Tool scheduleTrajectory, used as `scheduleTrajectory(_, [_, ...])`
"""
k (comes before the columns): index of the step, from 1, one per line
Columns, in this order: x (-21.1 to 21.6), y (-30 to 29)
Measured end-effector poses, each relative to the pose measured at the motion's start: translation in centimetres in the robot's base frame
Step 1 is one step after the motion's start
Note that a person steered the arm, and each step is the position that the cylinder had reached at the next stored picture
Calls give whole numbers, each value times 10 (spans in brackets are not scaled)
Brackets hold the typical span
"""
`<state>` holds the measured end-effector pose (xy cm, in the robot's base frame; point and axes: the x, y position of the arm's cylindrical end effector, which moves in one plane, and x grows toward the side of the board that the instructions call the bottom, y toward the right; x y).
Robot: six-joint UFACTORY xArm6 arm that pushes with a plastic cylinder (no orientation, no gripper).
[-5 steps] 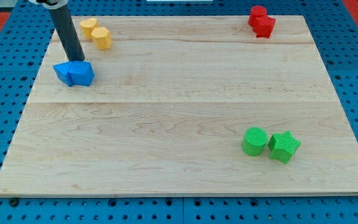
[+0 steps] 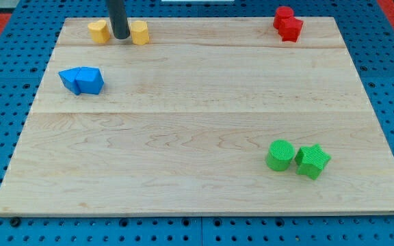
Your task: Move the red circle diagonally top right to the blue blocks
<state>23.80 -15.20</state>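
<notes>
Two red blocks sit at the view's top right: a round one [image 2: 284, 15] and a star-like one [image 2: 291, 29] touching just below it. Two blue blocks [image 2: 82, 80] lie joined together at the view's left. My tip [image 2: 120, 37] stands near the top edge, far to the left of the red blocks and above and to the right of the blue ones. It is between two yellow blocks, one on its left [image 2: 99, 31] and one on its right [image 2: 139, 32].
A green cylinder [image 2: 280, 154] and a green star-like block [image 2: 312, 162] sit side by side at the view's lower right. The wooden board [image 2: 197, 130] rests on a blue pegboard surface.
My tip moved from beside the blue blocks up and right to the top edge. The two yellow blocks, touching before, are now apart, the right one pushed to the right.
</notes>
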Motion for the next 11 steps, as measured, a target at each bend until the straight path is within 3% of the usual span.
scheduleTrajectory(2, [-9, 193])
scheduleTrajectory(3, [-10, 203])
scheduleTrajectory(4, [16, 197])
scheduleTrajectory(5, [51, 258])
scheduleTrajectory(6, [46, 390])
scheduleTrajectory(7, [-47, 439])
scheduleTrajectory(8, [-47, 439])
scheduleTrajectory(11, [-46, 361])
